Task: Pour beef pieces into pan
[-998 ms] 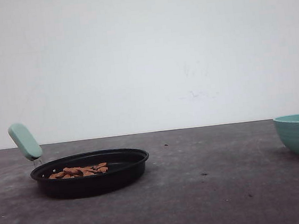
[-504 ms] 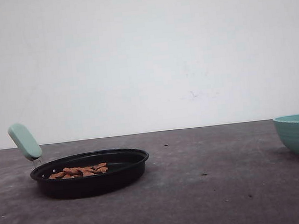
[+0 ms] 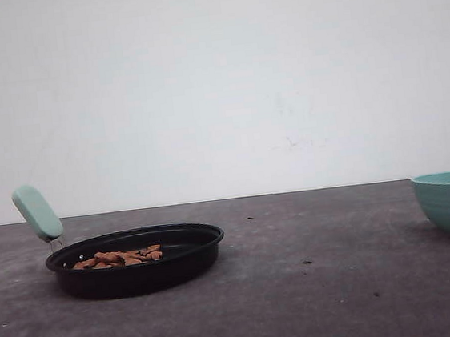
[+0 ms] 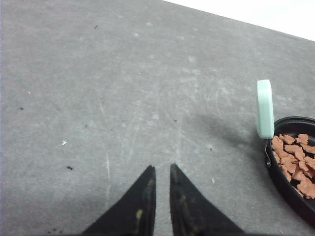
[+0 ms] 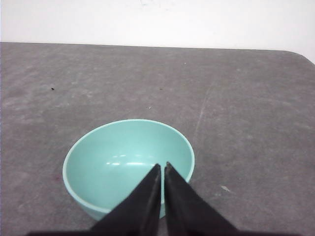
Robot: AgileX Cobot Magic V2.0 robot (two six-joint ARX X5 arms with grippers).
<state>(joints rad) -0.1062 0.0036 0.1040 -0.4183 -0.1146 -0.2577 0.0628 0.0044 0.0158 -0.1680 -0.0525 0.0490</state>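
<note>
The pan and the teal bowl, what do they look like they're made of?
The pan looks like dark coated metal: matte black, thin rolled rim, with a pale mint handle that seems to be smooth plastic or silicone. The teal bowl looks like glazed ceramic or melamine: soft highlights gleam on its inside and faint ridges ring its outside. Neither can be settled by look alone.
</note>
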